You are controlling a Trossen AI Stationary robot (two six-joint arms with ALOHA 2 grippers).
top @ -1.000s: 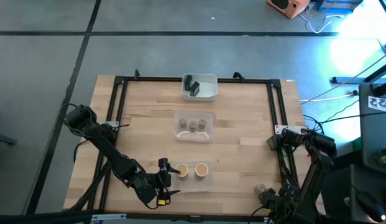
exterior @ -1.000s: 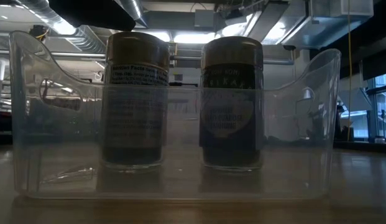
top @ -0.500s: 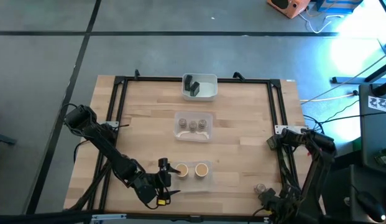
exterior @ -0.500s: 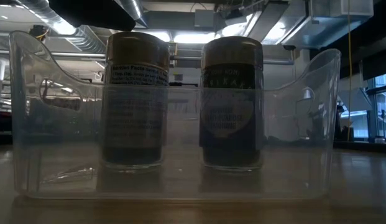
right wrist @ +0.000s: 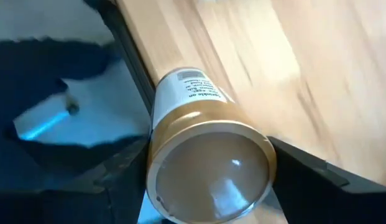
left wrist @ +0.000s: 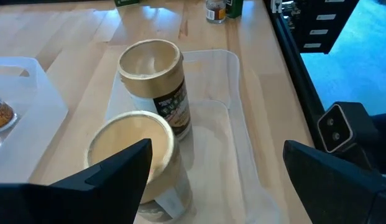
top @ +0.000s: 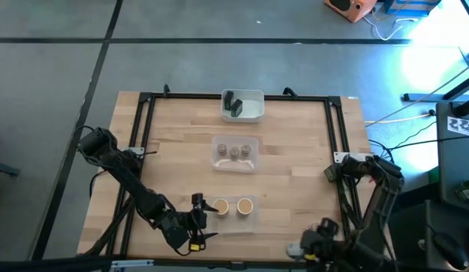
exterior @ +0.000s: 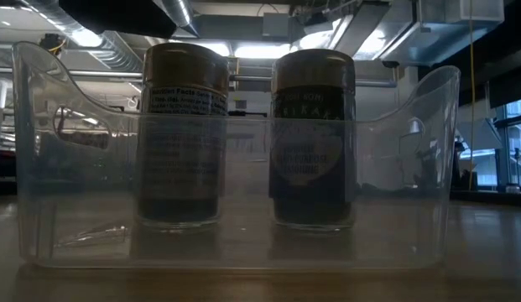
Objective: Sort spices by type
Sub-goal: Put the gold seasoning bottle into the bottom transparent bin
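Spice count, overhead.
You see two tan-topped jars [top: 232, 205] in the clear tray [top: 255, 220], three round jars [top: 234, 153], two dark blocks [top: 233, 104]; right gripper [right wrist: 208, 177] clasps a gold-lidded jar [right wrist: 208, 158], left gripper [left wrist: 214, 171] spread.

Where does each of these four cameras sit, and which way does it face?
High view: above the table, facing straight down; both arms show, left end effector beside the clear tray.
Low view: at tabletop height, facing level through that tray at two jars; part of the left gripper shows at top left.
Left wrist view: on the left arm, facing those jars past its open fingers.
Right wrist view: on the right arm, facing the right end effector closed on a third jar.
Shared: the first three all show the two jars.
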